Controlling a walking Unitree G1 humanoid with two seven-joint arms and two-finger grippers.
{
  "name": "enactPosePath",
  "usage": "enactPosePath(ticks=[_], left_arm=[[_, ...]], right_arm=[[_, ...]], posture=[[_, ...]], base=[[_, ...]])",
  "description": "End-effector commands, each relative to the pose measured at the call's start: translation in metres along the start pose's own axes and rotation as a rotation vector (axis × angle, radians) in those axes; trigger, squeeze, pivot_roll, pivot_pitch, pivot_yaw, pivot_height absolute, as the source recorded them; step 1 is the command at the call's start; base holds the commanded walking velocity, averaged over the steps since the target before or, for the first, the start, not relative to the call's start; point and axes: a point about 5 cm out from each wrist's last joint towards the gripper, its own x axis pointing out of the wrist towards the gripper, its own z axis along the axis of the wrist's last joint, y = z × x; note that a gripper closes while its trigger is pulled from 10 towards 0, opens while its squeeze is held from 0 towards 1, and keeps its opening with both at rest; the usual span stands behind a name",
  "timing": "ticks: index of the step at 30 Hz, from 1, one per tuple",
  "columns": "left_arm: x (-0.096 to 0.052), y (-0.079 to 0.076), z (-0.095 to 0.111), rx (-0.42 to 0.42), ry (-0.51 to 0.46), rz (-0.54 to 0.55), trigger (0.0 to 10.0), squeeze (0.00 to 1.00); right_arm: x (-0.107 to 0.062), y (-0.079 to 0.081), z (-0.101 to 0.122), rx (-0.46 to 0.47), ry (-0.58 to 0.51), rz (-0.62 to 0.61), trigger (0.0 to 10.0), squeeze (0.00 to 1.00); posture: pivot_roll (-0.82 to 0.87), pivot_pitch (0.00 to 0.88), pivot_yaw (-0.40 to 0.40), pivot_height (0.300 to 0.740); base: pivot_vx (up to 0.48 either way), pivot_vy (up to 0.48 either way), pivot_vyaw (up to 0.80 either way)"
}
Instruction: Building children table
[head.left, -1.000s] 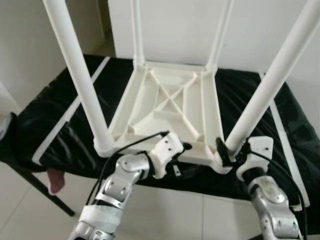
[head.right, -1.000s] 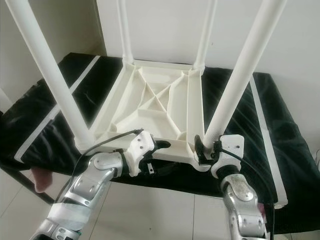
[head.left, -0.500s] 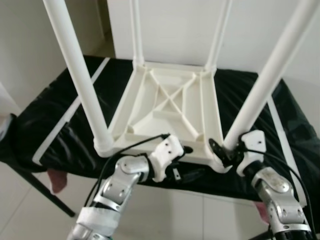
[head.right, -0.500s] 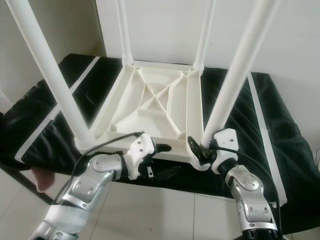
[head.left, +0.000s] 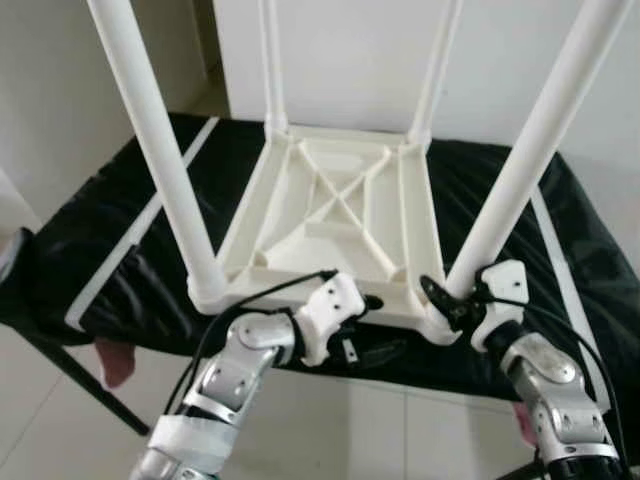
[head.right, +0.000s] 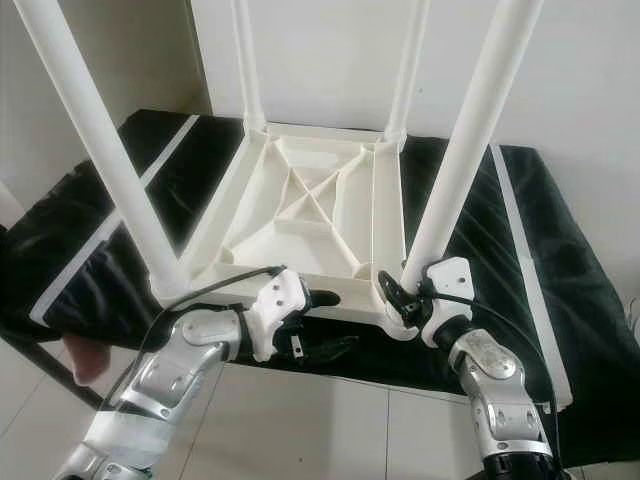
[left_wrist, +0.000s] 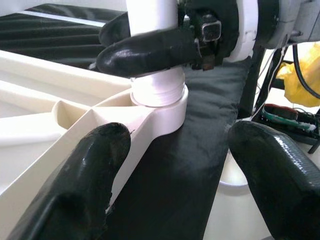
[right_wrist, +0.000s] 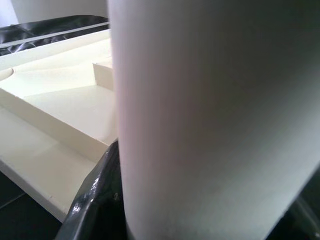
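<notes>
Surface (head.left: 110, 250): we see a black-covered one, white stripes near its side edges.
Children's table (head.left: 335, 215): we find it white, upside down, mid-surface, reaching the near edge, four legs up.
Near-right leg (head.left: 530, 160): it stands in its corner socket.
Right gripper (head.left: 452, 305): our jaws clamp that leg's base.
Left gripper (head.left: 372, 328): our jaws spread, straddling the table's near rim.

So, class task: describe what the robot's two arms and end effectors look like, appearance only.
Both arms are silver metal with rounded, segmented joints. White housings sit at the wrists, with thin black cables looping along them. The left end effector and right end effector each have two long, glossy black fingers with rounded tips.
</notes>
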Motion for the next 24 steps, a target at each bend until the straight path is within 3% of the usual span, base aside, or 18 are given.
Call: enactPosePath(ticks=[1, 4, 10, 16, 20, 21, 24], left_arm=[[0.001, 0.001, -0.002, 0.007, 0.008, 0.038, 10.0, 0.0], [0.001, 0.005, -0.003, 0.011, 0.013, 0.066, 10.0, 0.0], [0.0, 0.006, -0.004, 0.003, 0.009, 0.072, 10.0, 0.0], [0.002, 0.002, -0.005, -0.006, 0.004, 0.072, 10.0, 0.0], [0.003, 0.001, -0.005, -0.006, 0.0, 0.074, 10.0, 0.0], [0.002, 0.002, -0.005, -0.007, -0.002, 0.085, 10.0, 0.0], [0.001, 0.003, -0.006, -0.009, -0.002, 0.096, 10.0, 0.0]], right_arm=[[-0.001, 0.0, -0.007, 0.005, 0.05, -0.068, 10.0, 0.0], [-0.001, 0.002, -0.01, 0.016, 0.072, -0.154, 10.0, 0.0], [-0.002, 0.013, -0.012, 0.049, 0.072, -0.182, 10.0, 0.0], [-0.001, 0.018, -0.024, 0.174, 0.116, -0.566, 10.0, 0.0], [0.001, 0.024, -0.024, 0.191, 0.118, -0.619, 10.0, 0.0], [0.006, 0.035, -0.026, 0.198, 0.136, -0.631, 10.0, 0.0], [0.01, 0.042, -0.025, 0.213, 0.138, -0.613, 10.0, 0.0]], posture=[[-0.01, 0.007, -0.025, 0.74], [-0.01, 0.006, -0.026, 0.74], [-0.02, 0.01, -0.029, 0.74], [-0.02, 0.012, -0.044, 0.74], [-0.01, 0.012, -0.055, 0.74], [-0.01, 0.01, -0.058, 0.74], [0.0, 0.008, -0.059, 0.74]], base=[[0.0, 0.0, 0.0], [0.0, 0.0, 0.0], [0.0, 0.0, 0.0], [0.0, 0.0, 0.0], [0.0, 0.0, 0.0], [0.0, 0.0, 0.0], [0.0, 0.0, 0.0]])
